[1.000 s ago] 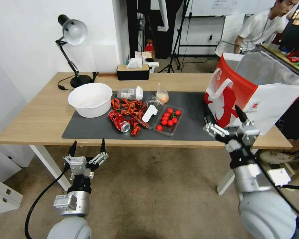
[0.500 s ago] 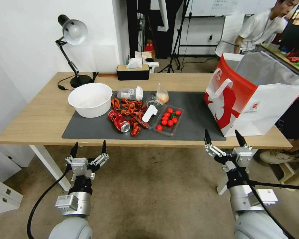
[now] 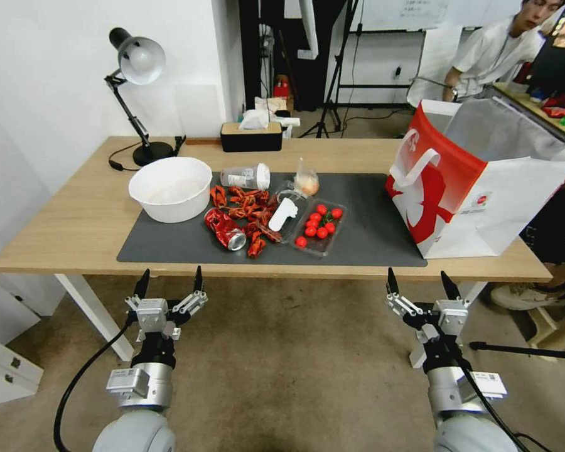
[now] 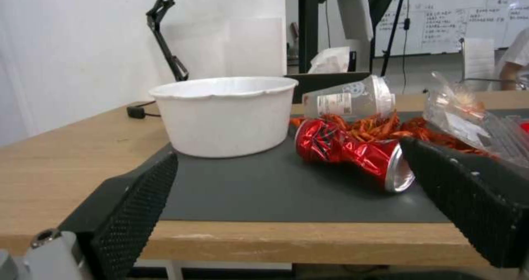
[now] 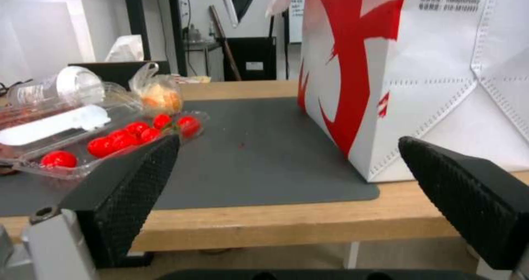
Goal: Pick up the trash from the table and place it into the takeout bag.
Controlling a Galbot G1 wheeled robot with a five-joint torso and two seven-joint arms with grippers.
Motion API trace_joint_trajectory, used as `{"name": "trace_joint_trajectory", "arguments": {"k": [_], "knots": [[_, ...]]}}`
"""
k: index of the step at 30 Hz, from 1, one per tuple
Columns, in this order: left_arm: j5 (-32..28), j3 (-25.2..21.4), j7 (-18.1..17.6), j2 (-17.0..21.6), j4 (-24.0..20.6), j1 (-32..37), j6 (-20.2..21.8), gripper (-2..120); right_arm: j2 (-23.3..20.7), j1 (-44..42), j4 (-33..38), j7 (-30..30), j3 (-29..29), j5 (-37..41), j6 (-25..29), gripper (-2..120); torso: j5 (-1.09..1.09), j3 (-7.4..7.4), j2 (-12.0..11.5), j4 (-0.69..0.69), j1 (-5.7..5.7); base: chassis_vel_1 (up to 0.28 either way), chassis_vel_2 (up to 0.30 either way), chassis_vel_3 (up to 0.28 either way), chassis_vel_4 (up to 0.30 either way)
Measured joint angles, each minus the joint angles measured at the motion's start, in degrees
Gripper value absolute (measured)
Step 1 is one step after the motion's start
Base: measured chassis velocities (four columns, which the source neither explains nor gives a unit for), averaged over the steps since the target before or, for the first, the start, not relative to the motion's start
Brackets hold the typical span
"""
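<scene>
My left tool (image 3: 168, 284) & right tool (image 3: 419, 285), both open, are held in front of desk (image 3: 63, 232) edge; crushed can (image 3: 225, 228) nearer left, long axis diagonal.

takeout bag (image 3: 483, 182): right side cut by head-view edge | interior contents hidden | printed text (image 5: 449, 2) too small

We saw a white wall (image 3: 56, 94), a beige carpet floor (image 3: 295, 376), a black desk lamp (image 3: 135, 69), tripods (image 3: 336, 69), a whiteboard (image 3: 414, 12) behind.
</scene>
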Motion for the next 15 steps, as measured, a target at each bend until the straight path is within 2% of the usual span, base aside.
{"name": "trace_joint_trajectory", "arguments": {"k": [15], "knots": [[-0.02,0.20,0.01,-0.13,0.65,-0.09,0.11,100,-0.33,0.53,-0.52,-0.78,-0.75,1.87,-1.06,100,0.00,0.00,0.00,0.00,0.00,0.000,0.000,0.000,0.000]]}}
